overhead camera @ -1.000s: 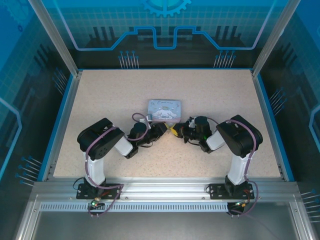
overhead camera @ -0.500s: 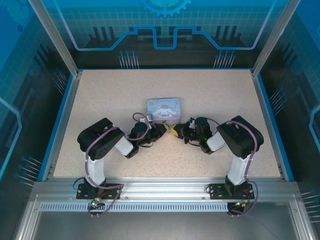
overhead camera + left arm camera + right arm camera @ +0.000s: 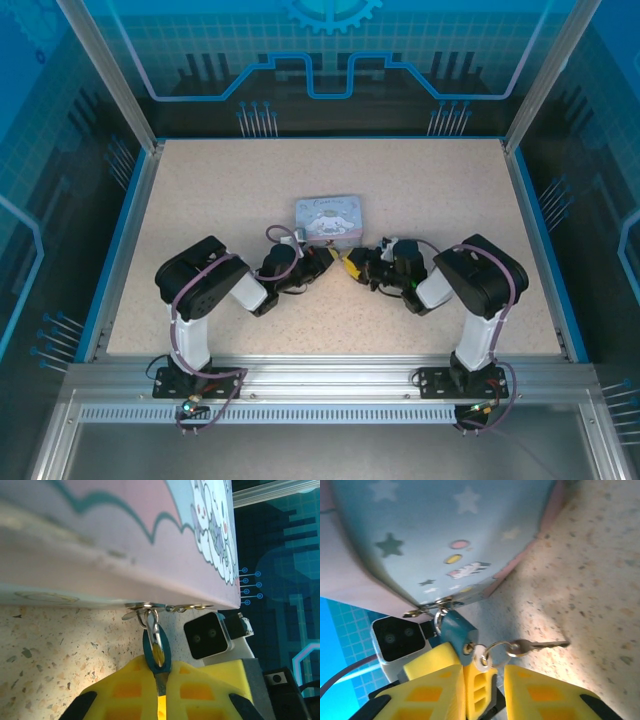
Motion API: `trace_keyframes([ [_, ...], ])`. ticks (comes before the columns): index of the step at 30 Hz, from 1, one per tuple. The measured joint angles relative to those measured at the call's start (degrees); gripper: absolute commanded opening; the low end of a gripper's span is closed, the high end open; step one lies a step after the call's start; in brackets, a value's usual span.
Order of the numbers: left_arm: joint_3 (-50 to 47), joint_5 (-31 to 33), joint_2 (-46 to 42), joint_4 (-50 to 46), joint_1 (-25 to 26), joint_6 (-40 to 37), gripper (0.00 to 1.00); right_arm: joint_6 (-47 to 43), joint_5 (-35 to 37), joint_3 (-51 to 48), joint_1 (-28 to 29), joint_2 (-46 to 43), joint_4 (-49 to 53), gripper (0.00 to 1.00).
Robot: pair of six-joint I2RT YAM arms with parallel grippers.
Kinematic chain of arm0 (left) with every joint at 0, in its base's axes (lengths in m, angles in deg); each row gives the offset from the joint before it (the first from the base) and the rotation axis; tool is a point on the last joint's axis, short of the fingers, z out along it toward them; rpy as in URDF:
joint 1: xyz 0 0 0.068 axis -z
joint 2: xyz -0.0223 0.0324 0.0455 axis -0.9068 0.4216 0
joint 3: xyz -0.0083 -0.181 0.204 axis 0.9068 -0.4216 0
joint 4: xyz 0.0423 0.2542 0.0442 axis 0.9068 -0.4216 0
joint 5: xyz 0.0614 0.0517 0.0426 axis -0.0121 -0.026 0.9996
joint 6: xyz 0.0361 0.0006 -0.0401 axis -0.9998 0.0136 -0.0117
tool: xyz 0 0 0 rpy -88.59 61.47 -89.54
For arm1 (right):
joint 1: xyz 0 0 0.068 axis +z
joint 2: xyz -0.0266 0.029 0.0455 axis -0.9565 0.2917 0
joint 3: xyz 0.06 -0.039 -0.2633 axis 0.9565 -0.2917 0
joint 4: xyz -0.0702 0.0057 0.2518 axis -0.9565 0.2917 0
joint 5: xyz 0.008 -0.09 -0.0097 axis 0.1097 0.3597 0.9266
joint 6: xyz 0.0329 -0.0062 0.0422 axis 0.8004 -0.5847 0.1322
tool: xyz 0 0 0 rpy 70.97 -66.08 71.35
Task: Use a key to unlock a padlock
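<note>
The padlock (image 3: 456,630) has a teal body, and its silver shackle hangs through the hasp of the pale blue tin box (image 3: 328,216). My left gripper (image 3: 161,674) is shut on the padlock (image 3: 156,650), pinching its lower end between yellow pads. A small silver key (image 3: 481,658) sits in the keyhole, and a ring on it carries a second key (image 3: 537,645) that sticks out over the table. My right gripper (image 3: 485,669) is open, its fingertips on either side of the inserted key's head. In the top view the grippers meet just below the box, left (image 3: 325,258) and right (image 3: 352,265).
The box stands mid-table, right behind both grippers, its side wall (image 3: 100,545) close above the left fingers. Speckled tabletop (image 3: 230,190) lies around it. A blue rim and glass walls (image 3: 520,200) bound the table.
The right gripper has edged a little right, away from the padlock. The box has shifted slightly. The left gripper has just closed on the padlock.
</note>
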Motion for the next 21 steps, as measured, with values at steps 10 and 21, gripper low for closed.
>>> trace_keyframes([
  [10, 0.00, 0.02, -0.02, 0.00, 0.04, 0.02, 0.03, 1.22, 2.08, -0.13, 1.70, 2.45, -4.31, 0.25],
  [21, 0.33, 0.09, -1.64, -3.06, 0.04, 1.38, 0.00, -29.97, 11.26, 0.68, 1.75, -28.09, 34.47, 0.28],
])
